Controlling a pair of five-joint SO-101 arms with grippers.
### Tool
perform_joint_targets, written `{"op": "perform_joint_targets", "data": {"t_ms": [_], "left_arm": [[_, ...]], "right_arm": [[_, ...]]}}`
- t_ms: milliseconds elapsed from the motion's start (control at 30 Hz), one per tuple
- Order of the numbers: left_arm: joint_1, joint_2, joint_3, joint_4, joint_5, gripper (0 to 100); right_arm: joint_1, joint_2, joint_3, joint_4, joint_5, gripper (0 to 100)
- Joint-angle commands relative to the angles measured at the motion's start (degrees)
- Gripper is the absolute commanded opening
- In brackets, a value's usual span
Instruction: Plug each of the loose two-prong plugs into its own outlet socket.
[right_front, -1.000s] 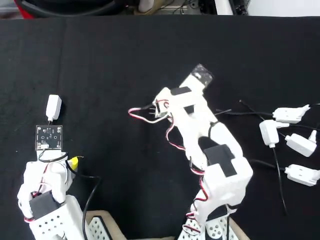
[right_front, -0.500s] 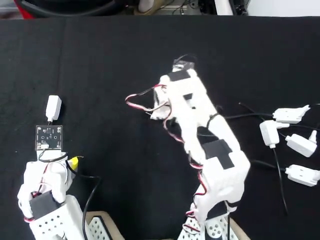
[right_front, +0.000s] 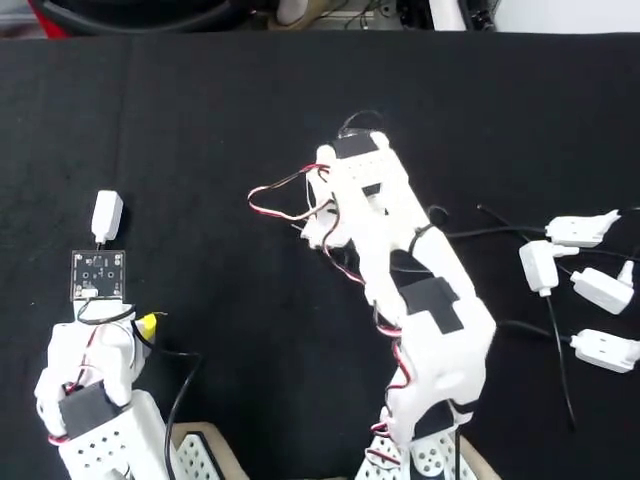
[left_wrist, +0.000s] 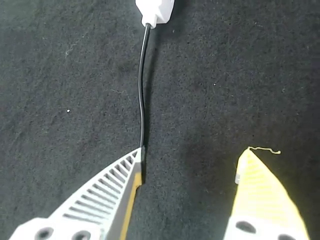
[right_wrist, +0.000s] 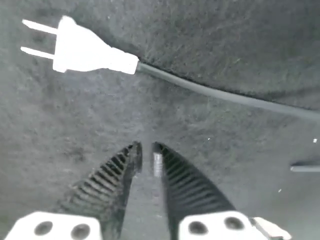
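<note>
Two-prong plug (right_wrist: 85, 50), prongs bare and cord trailing, lies flat on the black table (right_front: 200, 120) with nothing mated to it, though by my reckoning the job is well along. Nearest me, at about 7 o'clock, the left arm (right_front: 90, 385) sits low. The left gripper (left_wrist: 194, 151) hovers over the cloth with its white and yellow fingers spread wide and nothing between them. A black cord (left_wrist: 142, 100) runs past the tip of the white finger out to a white cord end (right_front: 107, 213) at 9 o'clock, though I cannot tell whether that piece is plug or socket. From 5 o'clock the right arm (right_front: 430, 320) stretches to mid-table, toward 12, and the right gripper (right_wrist: 146, 147) hangs just short of that loose plug, fingers drawn almost together on nothing. Off at 3 o'clock a cluster of white cord ends (right_front: 541, 266) lies near one another, apart from the arms, plugs joined to sockets. One pairing I can see is yet to be made: the loose plug needs picking up, lining up with a socket and pushing home.
</note>
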Motion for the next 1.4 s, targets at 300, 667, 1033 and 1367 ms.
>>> {"op": "perform_joint_targets", "data": {"t_ms": [300, 667, 1033, 1367], "left_arm": [[0.84, -0.18, -0.04, -1.05, -0.35, 30], [0.92, -0.18, -0.04, -1.05, -0.35, 30], [0.92, -0.18, -0.04, -1.05, -0.35, 30], [0.92, -0.18, 0.04, -1.05, -0.35, 30]], "right_arm": [[7.65, 3.65, -1.63, 10.64, 17.23, 13.4], [26.37, 12.53, -12.00, 4.13, 23.03, 5.3], [28.04, 19.30, -36.35, 2.81, 22.95, 5.3], [26.11, 28.35, -57.36, 5.54, 16.35, 5.6]]}}
